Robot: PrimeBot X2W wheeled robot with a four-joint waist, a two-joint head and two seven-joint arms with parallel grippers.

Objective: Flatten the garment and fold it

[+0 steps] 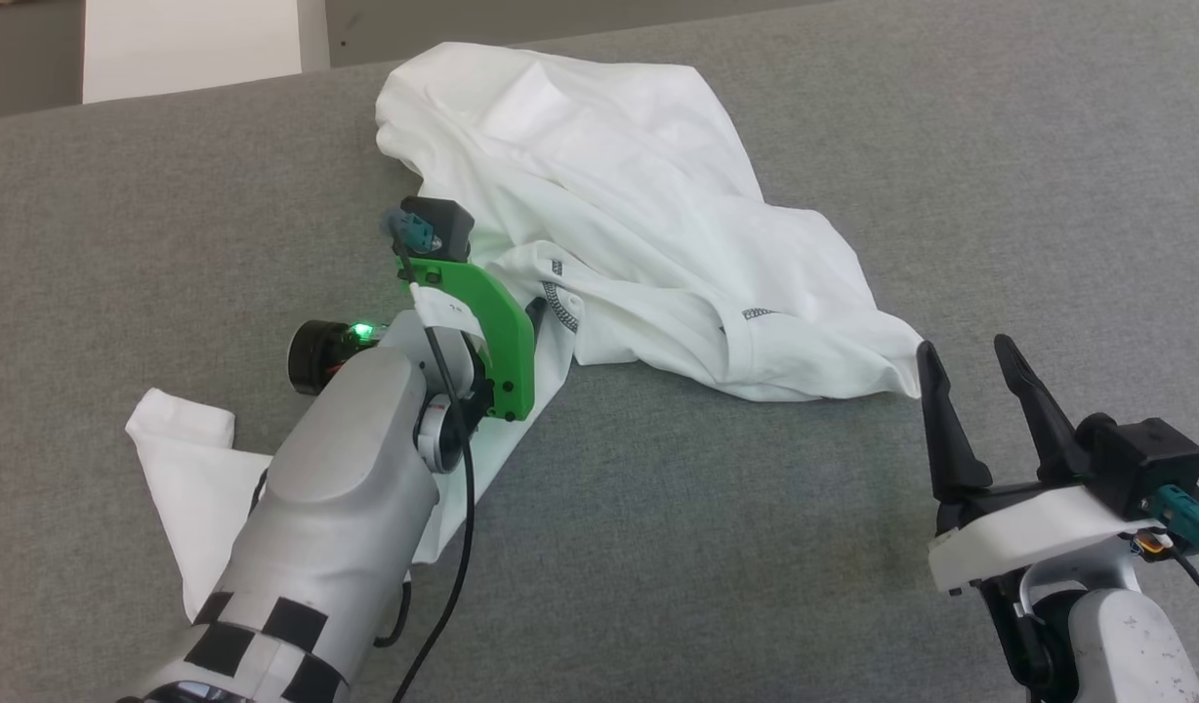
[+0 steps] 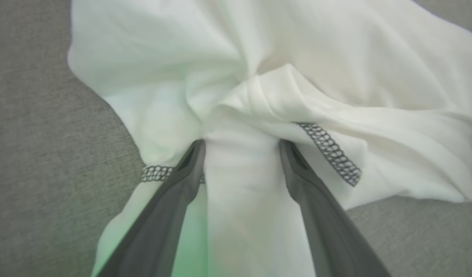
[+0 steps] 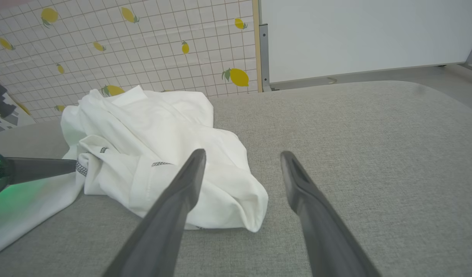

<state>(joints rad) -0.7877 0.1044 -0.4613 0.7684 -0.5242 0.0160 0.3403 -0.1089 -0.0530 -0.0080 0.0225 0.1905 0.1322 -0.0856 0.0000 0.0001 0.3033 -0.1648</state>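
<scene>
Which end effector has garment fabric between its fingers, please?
The left end effector: its fingers straddle a fold of the garment; the right end effector holds nothing.

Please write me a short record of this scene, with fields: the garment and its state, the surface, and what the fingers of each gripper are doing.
garment: white T-shirt
state: crumpled in a heap, not yet flat or folded
detail: grey stitched seam showing
surface: grey fabric surface
left gripper: fingers open, one on each side of a bunched fold of the shirt
right gripper: fingers open, close to the shirt's edge, nothing between them
</scene>
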